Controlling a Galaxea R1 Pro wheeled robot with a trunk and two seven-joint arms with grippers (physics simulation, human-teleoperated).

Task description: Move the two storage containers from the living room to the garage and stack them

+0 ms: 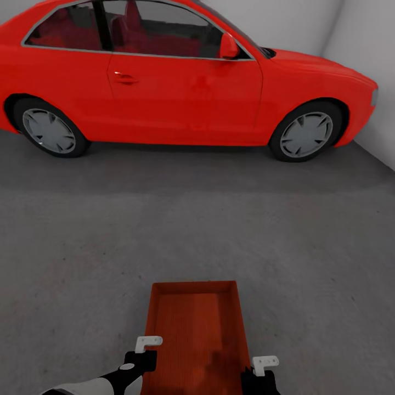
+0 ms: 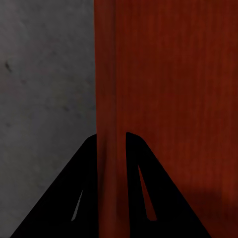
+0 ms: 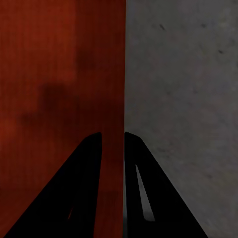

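Observation:
An orange-red storage container (image 1: 195, 329) lies lengthwise in front of me over the grey concrete floor (image 1: 164, 219) of the garage. My left gripper (image 1: 144, 356) is shut on its left side wall and my right gripper (image 1: 255, 373) is shut on its right side wall. In the left wrist view the two black fingers of the left gripper (image 2: 111, 135) straddle the container's wall (image 2: 106, 74), with floor (image 2: 44, 74) on the outer side. The right wrist view has the right gripper (image 3: 113, 134) clamped on the opposite wall of the container (image 3: 59, 74). Whether the container rests on the floor is unclear.
A red two-door car (image 1: 164, 71) stands side-on across the far end of the garage. A white wall (image 1: 367, 44) closes the right side. Open concrete stretches between the container and the car.

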